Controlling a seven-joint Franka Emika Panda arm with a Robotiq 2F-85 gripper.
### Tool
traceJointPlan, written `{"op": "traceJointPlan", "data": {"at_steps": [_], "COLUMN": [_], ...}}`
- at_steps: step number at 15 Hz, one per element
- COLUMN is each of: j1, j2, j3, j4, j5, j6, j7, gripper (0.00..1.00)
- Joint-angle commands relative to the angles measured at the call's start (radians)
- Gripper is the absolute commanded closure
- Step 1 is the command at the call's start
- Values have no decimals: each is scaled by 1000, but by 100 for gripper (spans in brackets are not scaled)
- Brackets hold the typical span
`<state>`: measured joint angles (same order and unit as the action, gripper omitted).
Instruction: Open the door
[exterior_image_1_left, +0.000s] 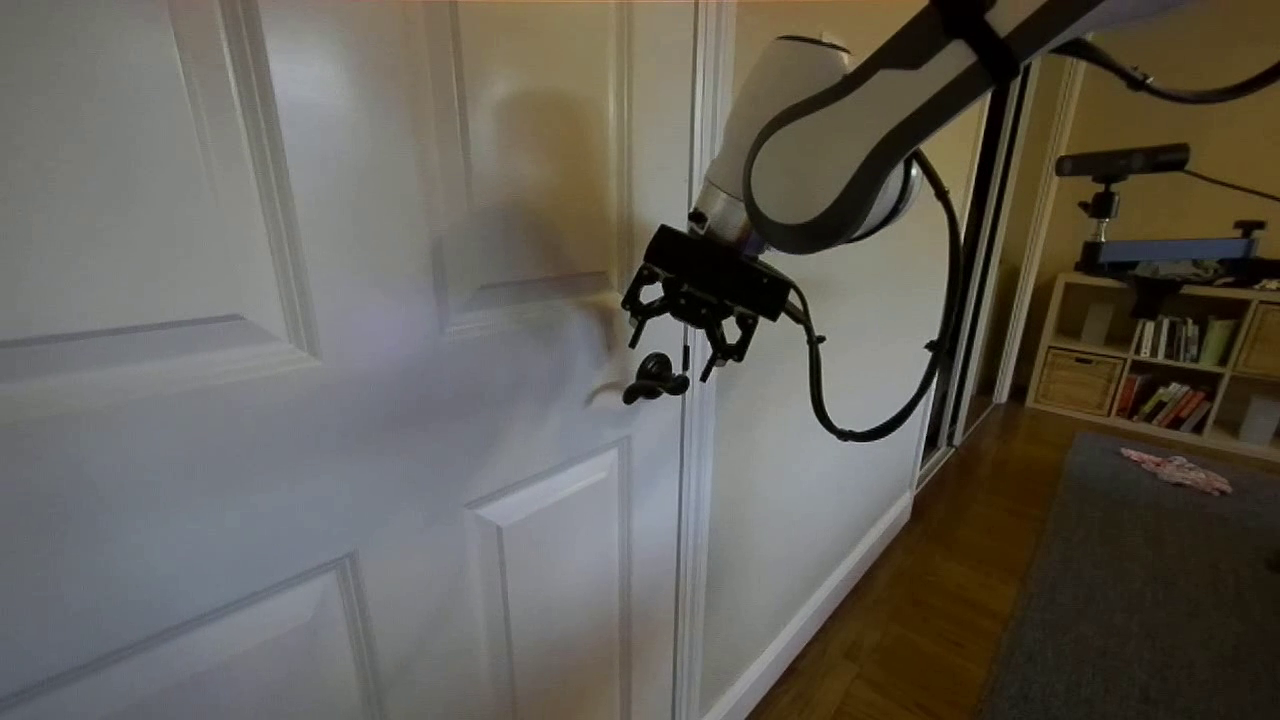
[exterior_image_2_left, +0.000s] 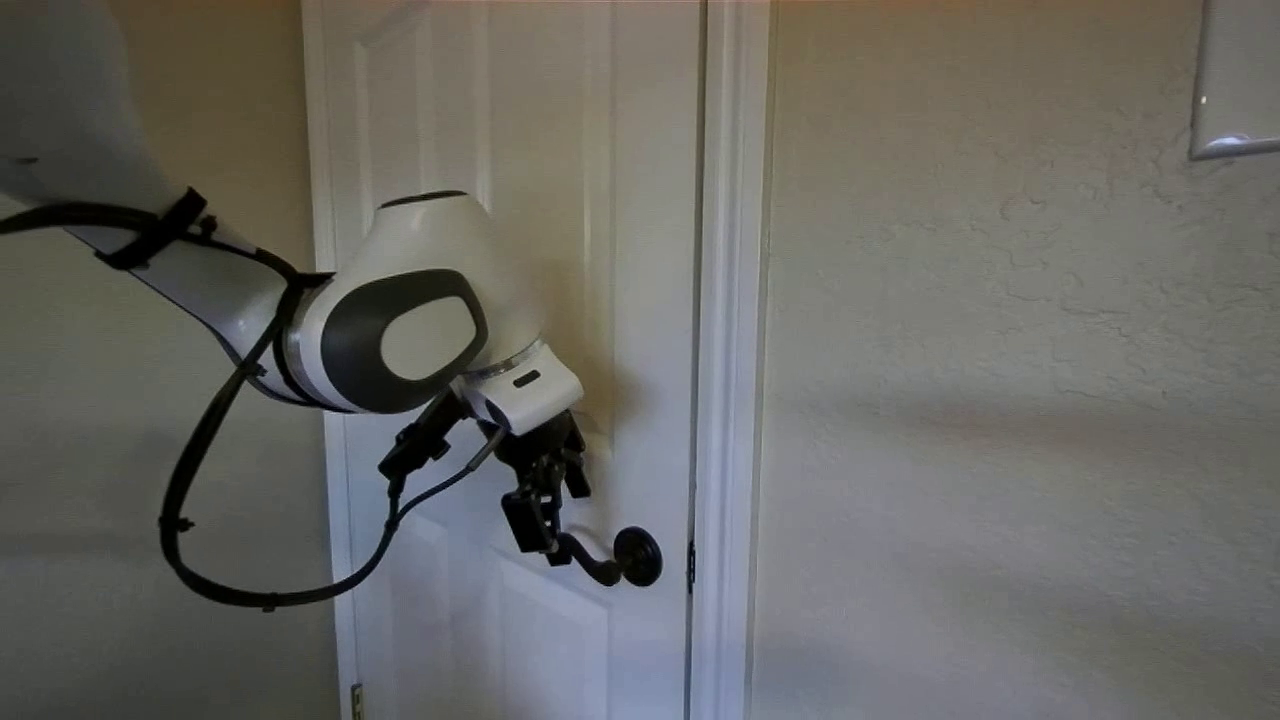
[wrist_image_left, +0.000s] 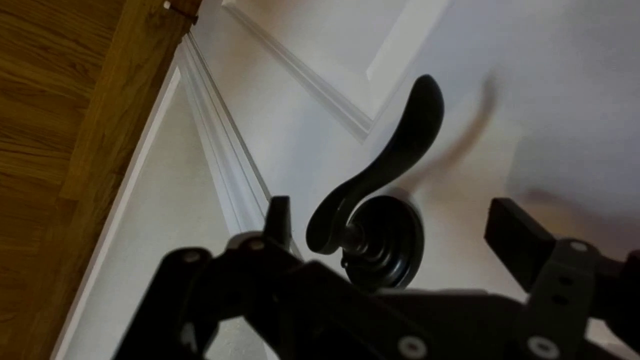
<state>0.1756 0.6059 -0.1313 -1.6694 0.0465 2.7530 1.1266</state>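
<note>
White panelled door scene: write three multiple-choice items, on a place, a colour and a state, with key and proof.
1. The crumpled pink-and-white cloth lies on:
A) dark grey rug; B) pale wooden shelf; C) brown wooden floor
2. The curved lever handle on the white panelled door is:
A) white; B) gold; C) black
3. The black two-fingered gripper is:
A) shut on the handle; B) open; C) shut, empty

1A: the rug surrounds it in an exterior view.
2C: it shows dark against the door.
3B: its jaws stand apart in the wrist view.
</note>
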Motion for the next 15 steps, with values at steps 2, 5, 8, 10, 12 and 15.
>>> {"op": "traceJointPlan", "data": {"at_steps": [2, 5, 8, 10, 12, 15], "j1": [7, -5, -11, -13, -10, -3], "j2": [33, 57, 89, 106, 109, 97], "j3": [-10, 7, 13, 15, 16, 11], "j4": [16, 15, 35, 50, 51, 44], "j5": [19, 40, 50, 54, 55, 51], "j6": [30, 26, 31, 43, 64, 89], "j7": [18, 3, -6, -16, -21, -27], "gripper": [0, 2, 2, 29, 42, 63]}}
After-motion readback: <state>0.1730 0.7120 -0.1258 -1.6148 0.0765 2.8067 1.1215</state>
